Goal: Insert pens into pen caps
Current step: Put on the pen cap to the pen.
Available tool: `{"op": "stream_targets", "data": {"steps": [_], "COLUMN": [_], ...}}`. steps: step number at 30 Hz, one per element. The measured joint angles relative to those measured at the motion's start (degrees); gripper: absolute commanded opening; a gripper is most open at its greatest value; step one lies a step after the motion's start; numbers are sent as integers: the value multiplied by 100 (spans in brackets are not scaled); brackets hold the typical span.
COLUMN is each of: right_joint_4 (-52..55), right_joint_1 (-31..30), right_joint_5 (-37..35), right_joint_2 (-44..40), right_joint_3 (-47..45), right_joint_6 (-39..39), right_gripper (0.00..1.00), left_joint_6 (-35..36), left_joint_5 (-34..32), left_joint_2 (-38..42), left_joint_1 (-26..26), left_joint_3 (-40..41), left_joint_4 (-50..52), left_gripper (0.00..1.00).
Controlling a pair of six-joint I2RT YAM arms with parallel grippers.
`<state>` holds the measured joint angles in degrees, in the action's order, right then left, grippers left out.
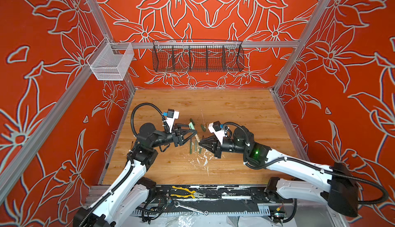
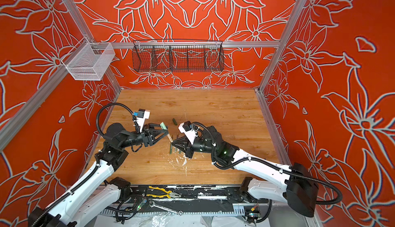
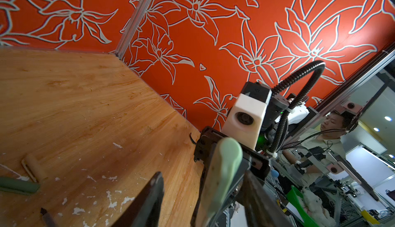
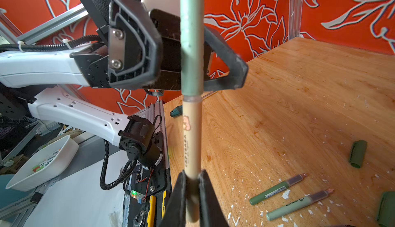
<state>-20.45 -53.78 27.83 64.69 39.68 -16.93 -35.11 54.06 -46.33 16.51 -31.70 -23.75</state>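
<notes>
Right end effector: clamped on tan pen, a smooth round barrel.
Pale green cap: matte tube fitted over the pen's end.
Left end effector: jaws parted around the cap.
Table: scratched wood.

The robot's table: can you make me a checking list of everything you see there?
Surface: wooden table, scuffed, dotted with white flecks.
Job's things: tan pen wearing a pale green cap; green pens, a dark green cap and a tan cap lie loose.
Clutter: yellow pliers and a wrench on the front rail.
Grippers: right gripper shut on the tan pen; left gripper open around the pale green cap.
Cables: black hoses loop over both arms.
Surroundings: red flower walls, black wire basket, white mesh basket.
</notes>
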Motion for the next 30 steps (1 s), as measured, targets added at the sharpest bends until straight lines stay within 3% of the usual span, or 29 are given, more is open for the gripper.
{"op": "stream_targets", "data": {"steps": [4,20,30], "right_joint_4": [2,0,-22], "right_joint_1": [0,0,0], "right_joint_5": [2,0,4], "right_joint_2": [15,17,57], "right_joint_3": [2,2,107], "right_joint_6": [-7,-136,-208], "right_gripper": [0,0,0], "left_joint_6": [52,33,13], "left_joint_5": [0,33,127], "left_joint_2": [31,-85,-133], "left_joint_1": [0,0,0], "left_joint_3": [0,0,0], "left_joint_4": [59,68,46], "left_gripper": [40,47,37]}}
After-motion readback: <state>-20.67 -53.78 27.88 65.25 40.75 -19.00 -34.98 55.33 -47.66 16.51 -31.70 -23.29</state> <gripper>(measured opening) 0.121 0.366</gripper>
